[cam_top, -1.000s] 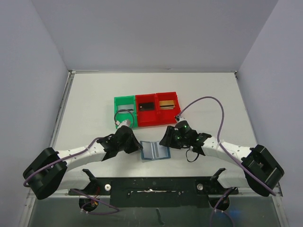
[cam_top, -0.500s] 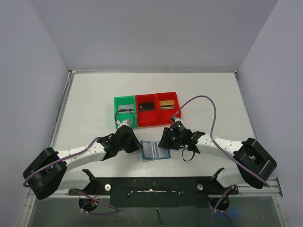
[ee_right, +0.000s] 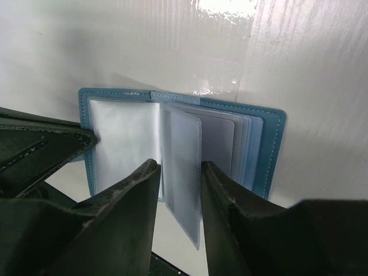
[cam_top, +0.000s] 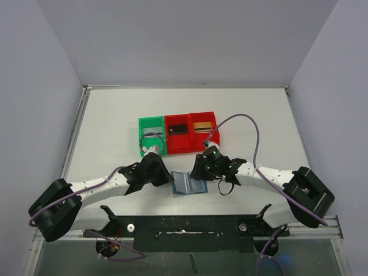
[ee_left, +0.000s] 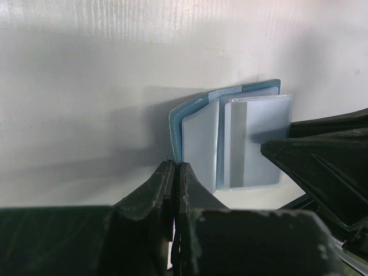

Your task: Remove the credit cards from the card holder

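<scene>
The blue card holder [cam_top: 188, 182] lies open on the white table between both arms. My left gripper [cam_top: 170, 179] is shut on its left edge; in the left wrist view the left gripper [ee_left: 177, 168] pinches the blue cover [ee_left: 175, 123]. My right gripper [cam_top: 198, 174] is open at the holder's right side. In the right wrist view the right gripper [ee_right: 181, 167] straddles a clear plastic sleeve [ee_right: 185, 167] standing up from the open card holder [ee_right: 270, 150]. A pale card with a grey stripe [ee_left: 253, 141] shows in the left wrist view.
A green bin [cam_top: 152, 136] with a pale item and two red bins [cam_top: 191, 132] holding dark and gold items stand just behind the holder. The arm bases and a black rail [cam_top: 184, 227] run along the near edge.
My right gripper has moved left and closer onto the card holder's right side. The left gripper has held its grip without moving.
</scene>
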